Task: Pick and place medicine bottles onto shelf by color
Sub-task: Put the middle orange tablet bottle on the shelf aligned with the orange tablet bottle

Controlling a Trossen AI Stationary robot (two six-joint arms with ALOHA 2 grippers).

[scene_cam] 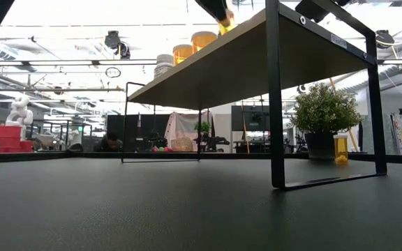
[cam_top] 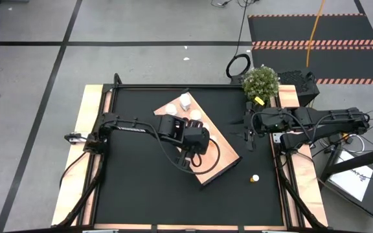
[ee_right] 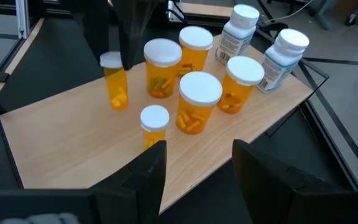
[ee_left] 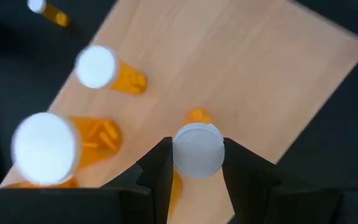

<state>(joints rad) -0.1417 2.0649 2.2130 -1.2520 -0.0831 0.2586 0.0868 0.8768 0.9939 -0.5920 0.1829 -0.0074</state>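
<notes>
The light-wood shelf (cam_top: 222, 158) stands on black frame legs (scene_cam: 276, 104) on the black table. On it stand several orange bottles with white caps (ee_right: 199, 102) and two white bottles (ee_right: 281, 53). My left gripper (ee_left: 197, 155) reaches over the shelf's middle, shut on a small orange bottle (ee_right: 114, 84). My right gripper (ee_right: 194, 180) hangs open at the shelf's right side, short of a small orange bottle (ee_right: 154, 124), with nothing between its fingers. My left gripper pinches the small orange bottle by the sides of its white cap (ee_left: 197, 149) between its two fingers. The fingers come from above, slanting down. The bottle hangs upright below them over the board; whether its bottom touches the board I cannot tell.
One small bottle (cam_top: 255, 177) lies on the table near the shelf's near right corner. A yellow bottle (scene_cam: 340, 148) stands beside a potted plant (cam_top: 261, 81) at the far right. Bare board (ee_left: 241, 56) lies beyond the held bottle.
</notes>
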